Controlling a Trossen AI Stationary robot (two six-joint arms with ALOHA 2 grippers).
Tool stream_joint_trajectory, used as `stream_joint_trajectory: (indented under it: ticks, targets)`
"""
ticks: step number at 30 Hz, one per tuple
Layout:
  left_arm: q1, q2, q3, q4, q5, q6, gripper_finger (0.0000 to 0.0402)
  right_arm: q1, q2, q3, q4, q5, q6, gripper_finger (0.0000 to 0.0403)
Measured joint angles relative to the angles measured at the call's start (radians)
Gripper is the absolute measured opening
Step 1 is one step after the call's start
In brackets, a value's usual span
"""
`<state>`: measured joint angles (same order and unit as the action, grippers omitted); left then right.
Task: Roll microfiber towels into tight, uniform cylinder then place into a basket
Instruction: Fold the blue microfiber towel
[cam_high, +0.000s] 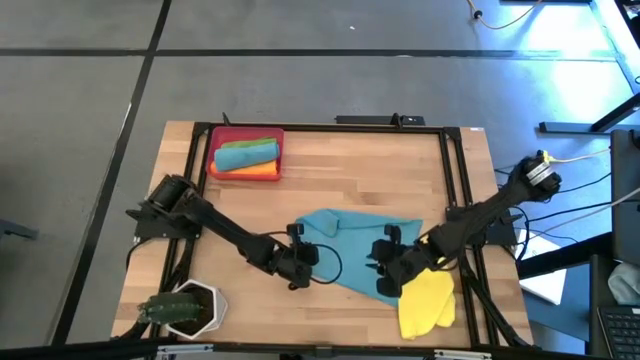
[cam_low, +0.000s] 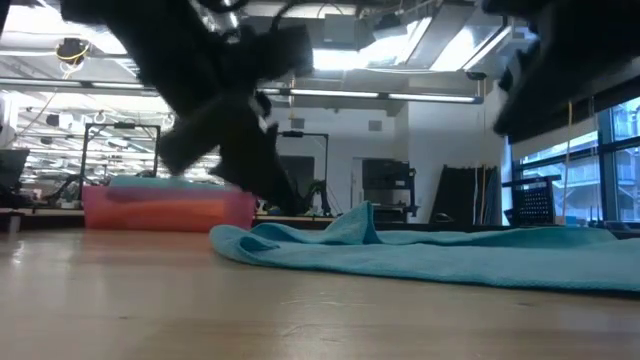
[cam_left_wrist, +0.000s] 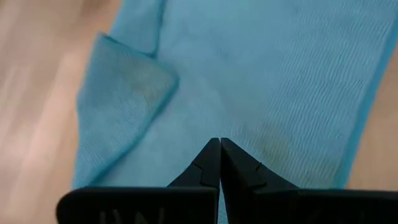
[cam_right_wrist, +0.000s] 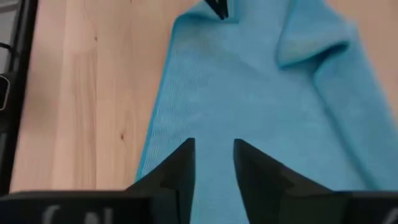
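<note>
Teal towel spread at lower centre of the bench, left tool closed at its left edge, right tool open over its right part, yellow towel lower right, basket upper left holding rolled towels, plant pot lower left.

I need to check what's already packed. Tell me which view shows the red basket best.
The high view: the basket sits at the table's far left corner, holding green, teal and orange towels. The low view shows only its side wall and a teal towel above the rim, blurred behind an arm. Neither wrist view shows it.
</note>
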<state>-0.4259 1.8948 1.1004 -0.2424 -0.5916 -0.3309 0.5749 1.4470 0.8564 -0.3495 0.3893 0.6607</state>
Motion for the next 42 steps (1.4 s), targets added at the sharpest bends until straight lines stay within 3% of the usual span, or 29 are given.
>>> stream_joint_trajectory:
  ticks: [6, 11, 17, 27, 36, 42]
  targets:
    - [0.0, 0.051, -0.002, -0.003, 0.009, -0.007, 0.0, 0.048, 0.055, -0.103, 0.192, -0.001, 0.079, 0.0048]
    - [-0.013, 0.055, -0.001, -0.035, 0.012, -0.009, 0.0, 0.084, 0.086, -0.14, 0.228, -0.002, 0.14, 0.0007]
    - [-0.063, 0.044, 0.0, -0.148, 0.016, -0.055, 0.0, 0.094, 0.114, -0.177, 0.223, -0.042, 0.233, 0.0019]
    - [-0.173, 0.016, 0.0, -0.439, 0.026, -0.314, 0.0, 0.097, 0.129, -0.209, 0.201, -0.07, 0.281, 0.0006]
    - [-0.245, -0.045, 0.0, -0.474, 0.023, -0.376, 0.0, 0.097, 0.129, -0.209, 0.192, -0.077, 0.282, 0.0012]
    - [-0.252, -0.064, 0.0, -0.418, -0.12, -0.395, 0.0, 0.096, 0.129, -0.209, 0.186, -0.077, 0.281, 0.0004]
